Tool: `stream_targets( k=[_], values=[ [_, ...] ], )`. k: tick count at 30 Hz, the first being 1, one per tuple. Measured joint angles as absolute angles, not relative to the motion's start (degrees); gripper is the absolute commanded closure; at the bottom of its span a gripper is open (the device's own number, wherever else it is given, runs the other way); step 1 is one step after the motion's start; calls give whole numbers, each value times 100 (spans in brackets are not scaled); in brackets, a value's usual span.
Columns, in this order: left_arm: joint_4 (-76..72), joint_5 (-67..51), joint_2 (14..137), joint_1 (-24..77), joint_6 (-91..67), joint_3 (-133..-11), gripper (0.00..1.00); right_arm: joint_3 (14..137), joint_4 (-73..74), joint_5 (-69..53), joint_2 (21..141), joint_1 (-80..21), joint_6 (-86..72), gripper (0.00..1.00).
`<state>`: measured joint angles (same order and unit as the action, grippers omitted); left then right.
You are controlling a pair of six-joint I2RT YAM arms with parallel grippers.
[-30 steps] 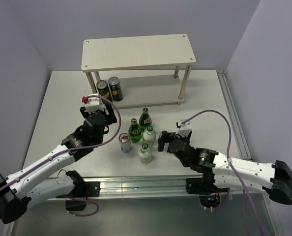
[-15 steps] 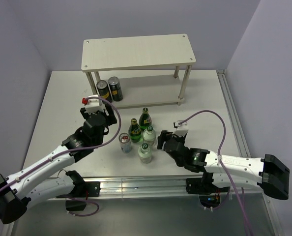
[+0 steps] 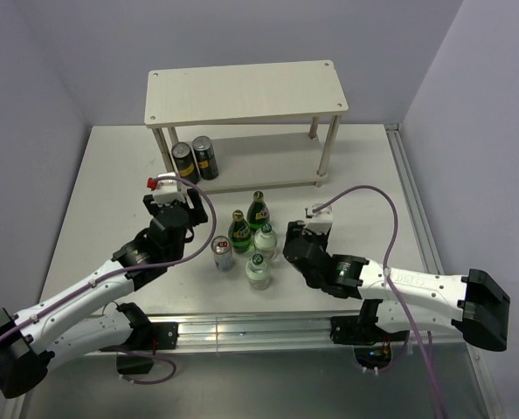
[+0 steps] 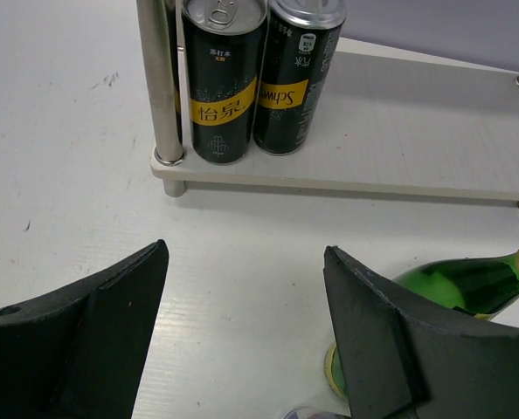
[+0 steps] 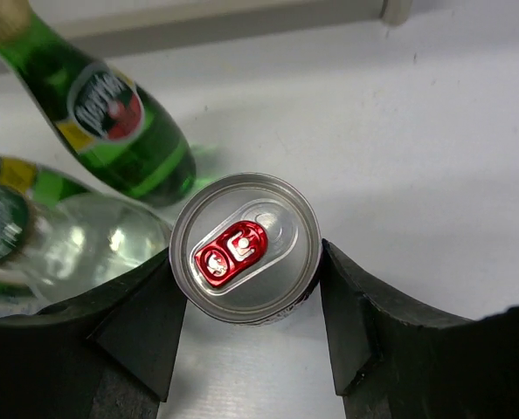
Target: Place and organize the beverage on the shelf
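1. Beverage under handling: one silver can [image 5: 245, 248], upright on the desk [image 5: 434, 131], directly between the fingers of the right hand [image 5: 245, 255].
2. Right hand: closed onto the silver can. Both pads appear to press its sides just below the rim. Judgement: a side grip like this keeps the can vertical.
3. Immediately left of that hand, a clear bottle [image 5: 93, 249] nearly touches the can, and a green bottle [image 5: 124, 131] stands ahead-left. Judgement: coming in from the free right side avoids knocking them.
4. Left hand [image 4: 244, 251]: open, gripping nothing, hovering over bare desk. A green bottle [image 4: 469, 284] shows just outside its right finger.
5. Directly ahead of the left hand, two dark cans [image 4: 224, 83] stand touching on the lower tier of the shelf [image 4: 417, 148], tight against its left leg, seemingly to leave room rightward.
6. Judgement: the task is at an early stage, with most drinks unshelved. The next move is to reopen the right hand, leaving the can standing on the desk.
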<state>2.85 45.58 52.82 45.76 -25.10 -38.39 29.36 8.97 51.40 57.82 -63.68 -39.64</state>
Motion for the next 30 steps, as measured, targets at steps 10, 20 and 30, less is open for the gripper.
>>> stream_targets(
  k=[10, 20, 30],
  values=[
    [60, 4626, 5216, 4576, -2453, -3686, 20, 4303, 386, 4917, 5918, -4882, -2746, 100],
    [-45, 4622, 5142, 4576, -2403, -3579, 19, 5658, -346, 4101, 7767, -3531, -2178, 100],
    [-167, 4613, 5076, 4576, -2359, -3452, 19, 6534, -849, 3760, 9306, -3116, -2005, 100]
  ],
)
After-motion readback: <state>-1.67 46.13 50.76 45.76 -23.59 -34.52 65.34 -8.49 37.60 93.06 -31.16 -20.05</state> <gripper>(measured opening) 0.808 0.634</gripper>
